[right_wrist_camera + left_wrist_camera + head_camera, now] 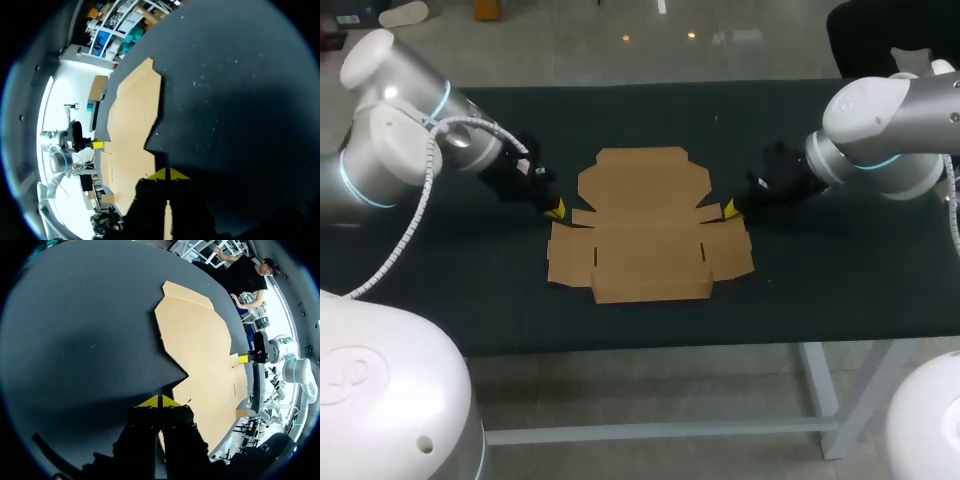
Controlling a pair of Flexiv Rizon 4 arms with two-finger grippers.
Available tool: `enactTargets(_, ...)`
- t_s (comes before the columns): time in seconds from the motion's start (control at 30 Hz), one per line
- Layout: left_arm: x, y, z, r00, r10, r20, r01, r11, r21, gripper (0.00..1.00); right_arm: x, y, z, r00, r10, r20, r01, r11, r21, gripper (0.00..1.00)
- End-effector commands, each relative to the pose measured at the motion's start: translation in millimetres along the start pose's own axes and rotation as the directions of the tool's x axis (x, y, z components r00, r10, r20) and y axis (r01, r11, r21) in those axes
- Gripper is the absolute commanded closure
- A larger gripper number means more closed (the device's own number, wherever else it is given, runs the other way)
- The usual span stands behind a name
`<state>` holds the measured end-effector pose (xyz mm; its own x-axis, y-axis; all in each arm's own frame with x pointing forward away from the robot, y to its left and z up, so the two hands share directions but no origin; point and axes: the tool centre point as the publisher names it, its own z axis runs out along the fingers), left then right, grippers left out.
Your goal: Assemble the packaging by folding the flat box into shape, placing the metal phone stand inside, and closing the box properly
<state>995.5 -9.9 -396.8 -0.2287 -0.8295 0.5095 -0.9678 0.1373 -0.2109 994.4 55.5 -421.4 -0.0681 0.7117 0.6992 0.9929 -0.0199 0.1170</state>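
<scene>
A flat brown cardboard box [645, 225] lies unfolded on the middle of the dark table, its flaps spread out. My left gripper [556, 210] is low at the box's left edge, by a notch between two flaps, fingers shut with nothing between them. My right gripper [729, 209] is at the matching notch on the right edge, also shut and holding nothing. In the left wrist view the shut tips [159, 401] rest just beside the cardboard [200, 340]. The right wrist view shows its shut tips [168, 173] near the cardboard [132, 130]. No metal phone stand is in view.
The dark table [450, 300] has bare surface all around the box. Its front edge runs close below the box's nearest flap. Each wrist view shows the other arm's yellow tip [243, 358] [98, 145] across the cardboard.
</scene>
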Motion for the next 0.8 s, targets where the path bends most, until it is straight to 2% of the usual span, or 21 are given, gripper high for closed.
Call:
enactTargets(0.03,1.2,-1.7,4,1.0,-0.002,0.004,0.002,1.0,-0.008,1.0,-1,1,1,1.0,0.002,-0.002,-0.002,1.0,0.002,1.0)
enactTargets(0.8,6.7,-2.0,19,1.0,0.008,-0.013,-0.008,0.999,-0.046,1.0,1,3,10,1.0,-0.002,0.006,0.002,1.0,0.018,1.0)
